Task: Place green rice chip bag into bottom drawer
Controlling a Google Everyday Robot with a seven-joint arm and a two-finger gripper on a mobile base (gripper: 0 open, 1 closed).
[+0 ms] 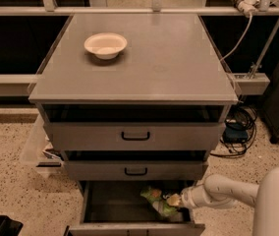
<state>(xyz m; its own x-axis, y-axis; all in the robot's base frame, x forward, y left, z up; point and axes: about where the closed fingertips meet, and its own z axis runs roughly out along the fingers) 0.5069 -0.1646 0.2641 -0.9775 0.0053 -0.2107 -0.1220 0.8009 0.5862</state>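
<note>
The green rice chip bag (156, 201) is inside the open bottom drawer (111, 204), towards its right side, crinkled and partly in shadow. My gripper (175, 201) reaches into the drawer from the right and is at the bag's right end, touching it. My white arm (228, 193) comes in from the lower right corner. The drawer's front panel (134, 228) is pulled out towards the camera.
Two shallower grey drawers (135, 136) with black handles sit above, both slightly open. A white bowl (105, 45) stands on the cabinet top (179, 58). Cables (237, 127) hang at the cabinet's right. A clear bin (36, 149) sits on the floor at the left.
</note>
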